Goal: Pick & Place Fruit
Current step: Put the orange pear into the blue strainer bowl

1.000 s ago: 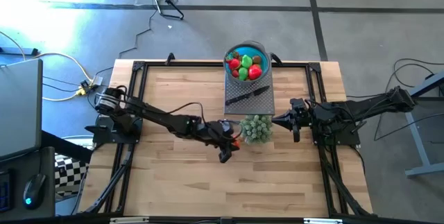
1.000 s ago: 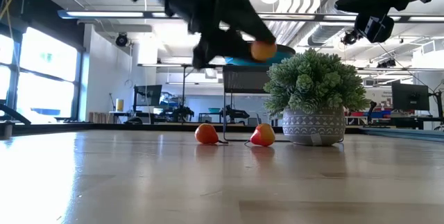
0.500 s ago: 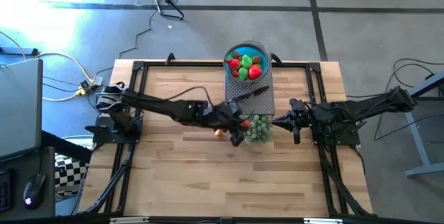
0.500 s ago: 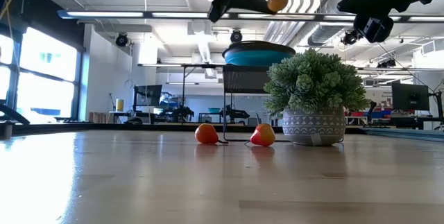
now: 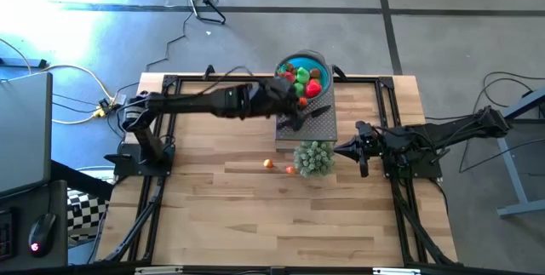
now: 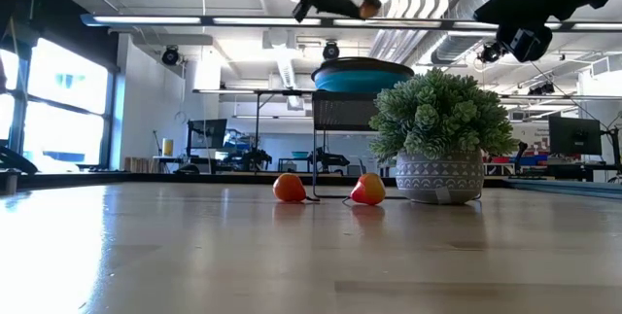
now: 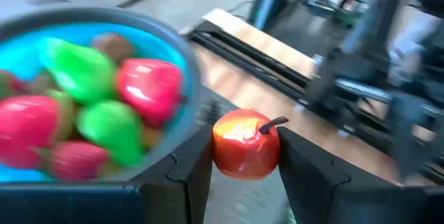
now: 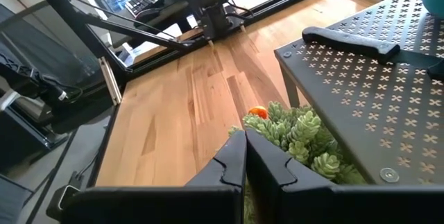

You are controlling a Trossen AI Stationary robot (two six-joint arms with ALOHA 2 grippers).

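The bowl [image 7: 83, 78] is blurred and cut off by the left wrist picture's edge; the knife [image 8: 361, 44] runs off the right wrist picture's edge.

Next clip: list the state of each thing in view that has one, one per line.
Left gripper: shut on a red-orange apple, raised beside the blue bowl's rim.
Right gripper: shut, empty, waiting by the potted plant.
Blue bowl: upright on the black stand, holding red and green fruit.
Knife: lying flat on the stand.
Two orange fruits: resting on the table.
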